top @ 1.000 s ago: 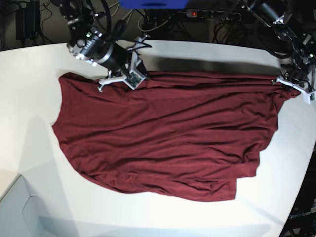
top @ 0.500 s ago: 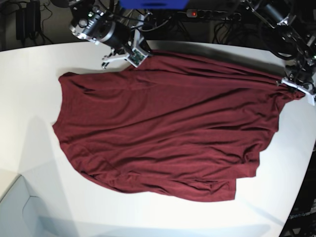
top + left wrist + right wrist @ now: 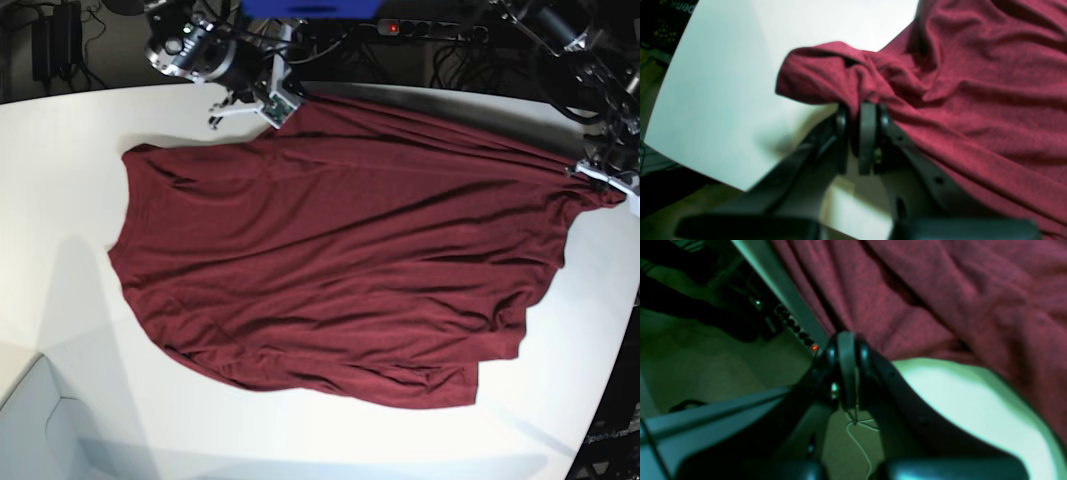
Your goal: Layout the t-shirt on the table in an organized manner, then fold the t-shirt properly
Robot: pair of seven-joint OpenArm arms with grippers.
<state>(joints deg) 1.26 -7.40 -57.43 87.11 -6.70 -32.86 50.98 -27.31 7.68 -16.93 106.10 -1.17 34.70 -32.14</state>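
- Left end effector is clamped tight on a bunched edge of the one dark maroon thin-fabric t-shirt.
- Right end effector pinches that t-shirt's far edge.
- The t-shirt lies spread across the single white smooth table.

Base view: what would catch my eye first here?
A large dark maroon thin-fabric t-shirt sprawls in soft wrinkles across most of the smooth white table. Two black robot arms pinch its far edge in shut jaws: the right gripper near the table's back edge, the left gripper at the shirt's opposite corner.
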